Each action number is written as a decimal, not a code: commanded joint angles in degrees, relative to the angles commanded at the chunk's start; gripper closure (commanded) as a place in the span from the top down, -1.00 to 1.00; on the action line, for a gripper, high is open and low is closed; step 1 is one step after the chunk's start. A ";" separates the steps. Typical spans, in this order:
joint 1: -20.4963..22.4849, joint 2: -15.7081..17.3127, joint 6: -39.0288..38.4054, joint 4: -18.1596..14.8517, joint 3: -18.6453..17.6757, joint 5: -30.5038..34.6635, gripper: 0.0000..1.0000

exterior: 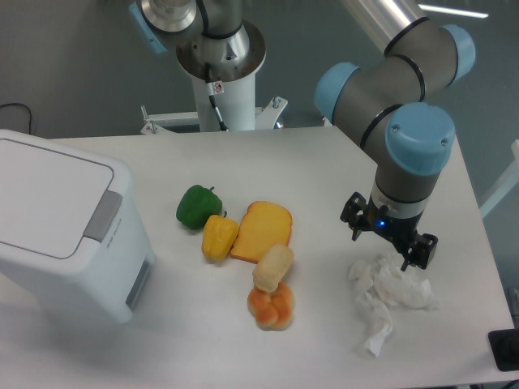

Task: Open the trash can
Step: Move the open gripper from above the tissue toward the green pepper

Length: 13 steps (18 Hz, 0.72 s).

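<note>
White tabletop (324, 162) bears boxy trash can (61, 219) (lid flat); claw (388, 247) over crumpled tissue (388, 296), grip unclear.

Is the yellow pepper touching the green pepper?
Touching. The camera view shows the yellow pepper pressed against the green pepper, with no table showing between them.

The big white trash can (61, 223) sits on the tabletop (324, 162) with its lid shut. Well away from it, past the toy foods, the hand (389, 243) hangs over crumpled white paper (389, 296).
</note>
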 joint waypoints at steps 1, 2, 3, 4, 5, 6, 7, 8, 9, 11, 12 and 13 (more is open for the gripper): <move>0.00 0.00 0.00 -0.26 -0.09 0.17 1.00; -0.17 0.09 0.00 -0.53 -0.35 0.26 1.00; -0.18 0.17 0.00 -0.53 -0.44 0.18 1.00; -0.26 0.52 0.09 -0.44 -0.79 0.26 1.00; -0.35 0.70 0.09 -0.18 -1.31 0.18 1.00; -0.44 0.70 0.00 0.00 -2.01 0.00 1.00; -0.61 0.70 -0.35 0.35 -2.80 0.09 1.00; -0.79 0.88 -0.35 1.13 -4.03 0.00 1.00; -0.70 1.49 -0.35 3.49 -5.52 -0.26 1.00; -0.79 2.37 -0.61 5.36 -7.81 -0.26 1.00; -0.88 3.07 -0.44 5.45 -9.04 -0.52 1.00; -0.88 4.12 -0.18 5.62 -10.88 -1.14 1.00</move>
